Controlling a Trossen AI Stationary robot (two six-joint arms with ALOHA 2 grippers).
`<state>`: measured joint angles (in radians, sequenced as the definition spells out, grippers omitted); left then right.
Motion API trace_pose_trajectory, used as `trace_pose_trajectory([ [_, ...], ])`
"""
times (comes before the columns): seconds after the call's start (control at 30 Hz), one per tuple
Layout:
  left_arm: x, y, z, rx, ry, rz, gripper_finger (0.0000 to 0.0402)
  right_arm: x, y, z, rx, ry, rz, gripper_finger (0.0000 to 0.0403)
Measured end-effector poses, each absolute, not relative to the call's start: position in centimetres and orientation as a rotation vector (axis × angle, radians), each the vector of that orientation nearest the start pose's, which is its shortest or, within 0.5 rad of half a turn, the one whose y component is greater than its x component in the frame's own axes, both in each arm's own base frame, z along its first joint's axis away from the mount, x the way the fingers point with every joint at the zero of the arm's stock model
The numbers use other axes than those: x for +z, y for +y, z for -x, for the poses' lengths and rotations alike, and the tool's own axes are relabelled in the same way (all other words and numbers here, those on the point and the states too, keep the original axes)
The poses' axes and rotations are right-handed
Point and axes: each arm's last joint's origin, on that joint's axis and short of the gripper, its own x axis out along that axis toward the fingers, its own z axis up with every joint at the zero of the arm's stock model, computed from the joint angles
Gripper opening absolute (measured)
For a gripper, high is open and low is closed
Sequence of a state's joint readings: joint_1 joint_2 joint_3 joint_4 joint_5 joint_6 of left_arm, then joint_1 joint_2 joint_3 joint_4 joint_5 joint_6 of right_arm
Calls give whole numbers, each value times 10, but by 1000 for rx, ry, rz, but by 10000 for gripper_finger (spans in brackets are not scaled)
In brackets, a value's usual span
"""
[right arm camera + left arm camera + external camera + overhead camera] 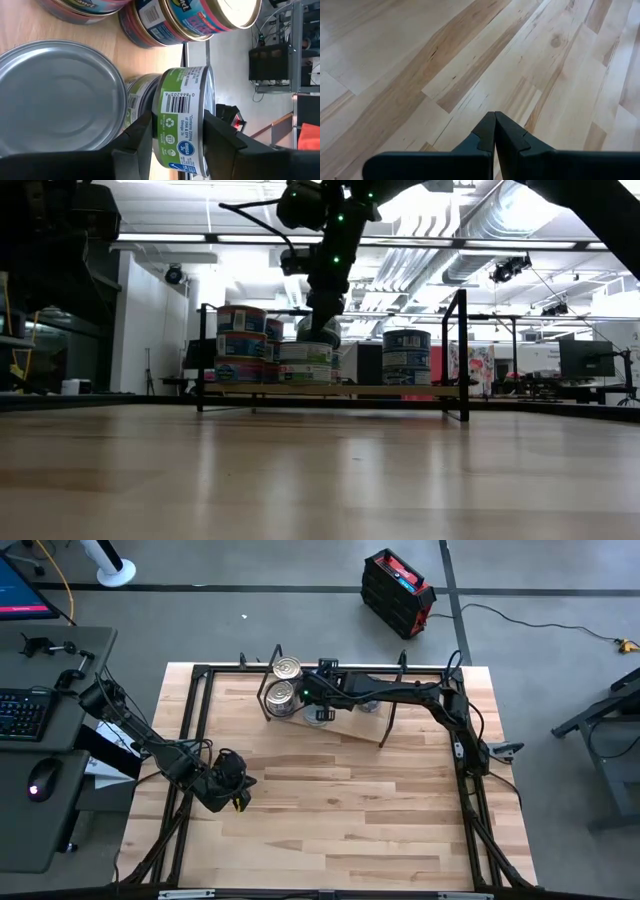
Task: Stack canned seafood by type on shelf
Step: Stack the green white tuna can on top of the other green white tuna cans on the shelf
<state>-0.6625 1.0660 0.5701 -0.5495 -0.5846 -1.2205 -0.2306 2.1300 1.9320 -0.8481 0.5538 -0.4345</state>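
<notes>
The shelf (400,390) stands at the table's far edge, a light board with black wire uprights. On it stand a pink-and-blue stack of tins (241,345), a middle stack of green-labelled tins (305,362) and a blue stack at the right (406,355). From above, two gold lids (287,668) show. My right gripper (177,125) reaches in from the right and is shut on a green-labelled tin (182,120) over the middle stack. My left gripper (495,135) is shut above bare tabletop at the near left (238,798). My right gripper pinches the green-labelled tin between its two fingers, one finger (137,137) at its underside, the other (220,135) against its lid edge (209,107). The fingers slant down from the table's right. The tin lies about level over a like tin (136,97); the finger hides whether they touch.
A wide silver lid (55,95) lies close beside the held tin. Wire uprights (463,350) stand at the shelf's ends. A black frame (195,720) runs round the table. A desk with a keyboard (25,710) is off the left edge.
</notes>
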Motion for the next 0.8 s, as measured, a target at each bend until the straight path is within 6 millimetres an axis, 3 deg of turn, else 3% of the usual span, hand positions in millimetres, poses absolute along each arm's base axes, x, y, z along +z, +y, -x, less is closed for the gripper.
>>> trace_pose_trajectory([
  [0.5,191,-100,-154,431,731,548,0,257,-118,-439,-491,1220,489,127],
  [0.8,191,-100,-154,431,733,545,0,252,-117,-440,-372,1215,415,211],
])
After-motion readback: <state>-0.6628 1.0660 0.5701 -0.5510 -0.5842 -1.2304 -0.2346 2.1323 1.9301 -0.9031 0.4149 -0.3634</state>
